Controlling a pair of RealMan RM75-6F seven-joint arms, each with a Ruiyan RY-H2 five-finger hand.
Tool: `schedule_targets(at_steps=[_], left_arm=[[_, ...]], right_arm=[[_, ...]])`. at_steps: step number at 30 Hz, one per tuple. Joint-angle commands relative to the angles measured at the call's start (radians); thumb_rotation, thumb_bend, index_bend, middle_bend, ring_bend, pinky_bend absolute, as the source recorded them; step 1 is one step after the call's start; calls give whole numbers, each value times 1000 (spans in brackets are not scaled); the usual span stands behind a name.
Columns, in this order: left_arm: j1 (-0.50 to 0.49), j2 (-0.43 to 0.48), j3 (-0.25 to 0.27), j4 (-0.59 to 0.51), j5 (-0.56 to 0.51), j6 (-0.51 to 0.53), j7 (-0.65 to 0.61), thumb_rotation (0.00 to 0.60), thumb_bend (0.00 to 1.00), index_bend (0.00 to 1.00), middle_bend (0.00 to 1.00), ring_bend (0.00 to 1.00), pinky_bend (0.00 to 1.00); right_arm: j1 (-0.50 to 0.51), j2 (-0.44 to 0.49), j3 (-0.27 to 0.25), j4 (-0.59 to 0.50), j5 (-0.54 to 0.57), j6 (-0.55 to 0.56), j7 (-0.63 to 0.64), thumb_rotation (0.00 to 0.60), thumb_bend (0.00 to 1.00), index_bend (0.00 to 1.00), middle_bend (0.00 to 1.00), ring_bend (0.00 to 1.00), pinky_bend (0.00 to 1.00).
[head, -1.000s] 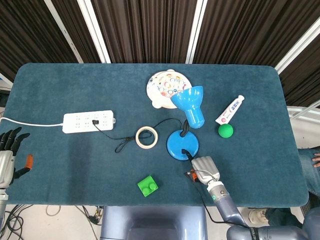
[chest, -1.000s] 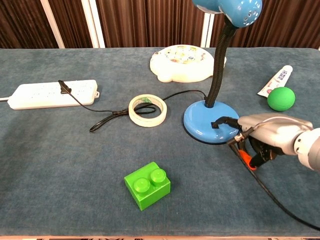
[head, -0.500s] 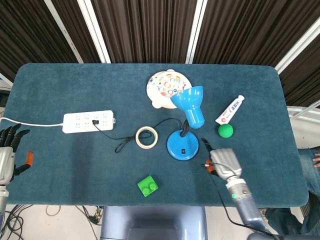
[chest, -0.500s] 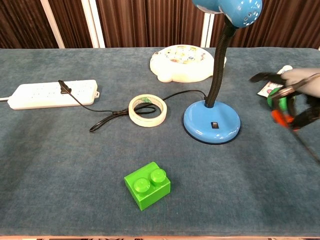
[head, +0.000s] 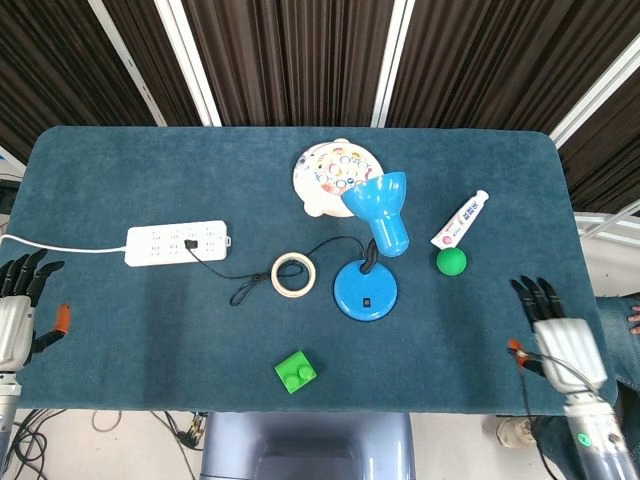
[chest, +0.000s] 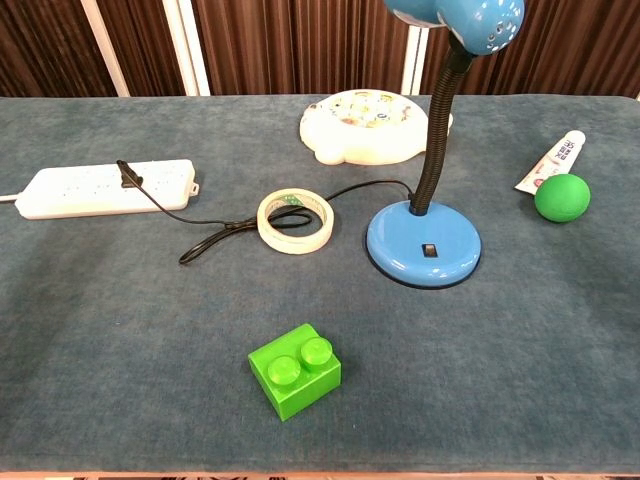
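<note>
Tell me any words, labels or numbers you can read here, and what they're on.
Nothing can be read.
Tube: red and blue print, too blurred.
Round toy: small coloured marks, too small to tell.
Tape roll: inner print, illegible.

right hand (head: 560, 338): now lies at the right edge of the bench (head: 120, 340), well apart from the lamp (head: 366, 290); a second ago it sat against the lamp base, fingertip on the base by the switch.
right hand fingers (head: 528, 296): now spread and straight, holding nothing (earlier bunched toward the base).
chest view: the right hand is gone from it; the lamp base (chest: 424, 250) and its switch show whole.
left hand (head: 16, 312): sits a touch lower at the bench's left edge.
</note>
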Motion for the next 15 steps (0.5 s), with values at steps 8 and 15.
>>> schedule_targets(at_steps=[8,15], left_arm=[[3,0,13,6,15,-1,2,600,497,173,36,0,0],[8,-5,24,13,32,5,3,600,497,175,36,0,0]], right_arm=[[-94,-23,13,146,-63,70,55,600,358,11,73,0,925],[-104,-24,25,156,-97,60,62,600,358,11,70,0,0]])
